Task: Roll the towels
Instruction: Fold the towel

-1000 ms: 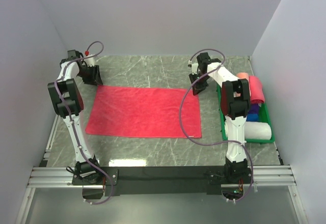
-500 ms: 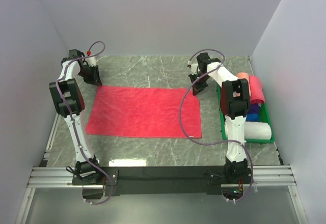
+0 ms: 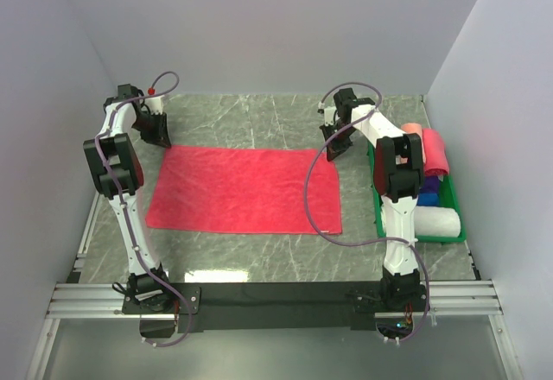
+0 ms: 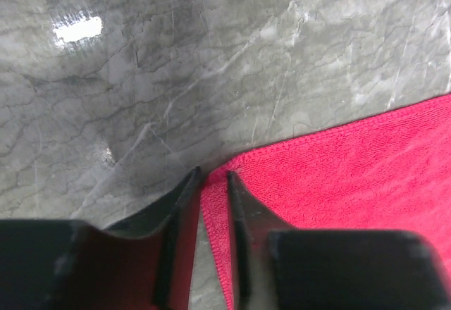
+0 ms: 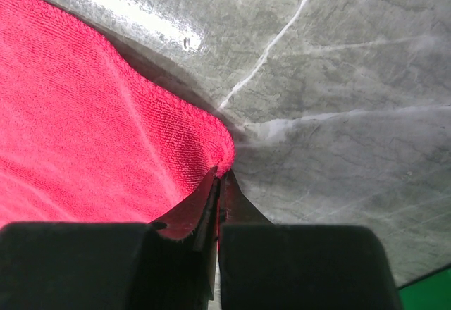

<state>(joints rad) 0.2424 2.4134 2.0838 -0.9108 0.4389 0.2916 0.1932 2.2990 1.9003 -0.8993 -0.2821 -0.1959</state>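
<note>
Grey marble table (image 3: 259, 117), flat crimson-red soft cloth towel (image 3: 246, 190) at centre. Left end effector (image 4: 211, 183) pinches its 10 o'clock corner; right end effector (image 5: 220, 177) pressed together on the 2 o'clock corner. Light, limp, likely bunches; corners the best hold.

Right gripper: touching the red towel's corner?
Touching. In the right wrist view the right gripper has its fingers shut on the far corner of the red towel.
</note>
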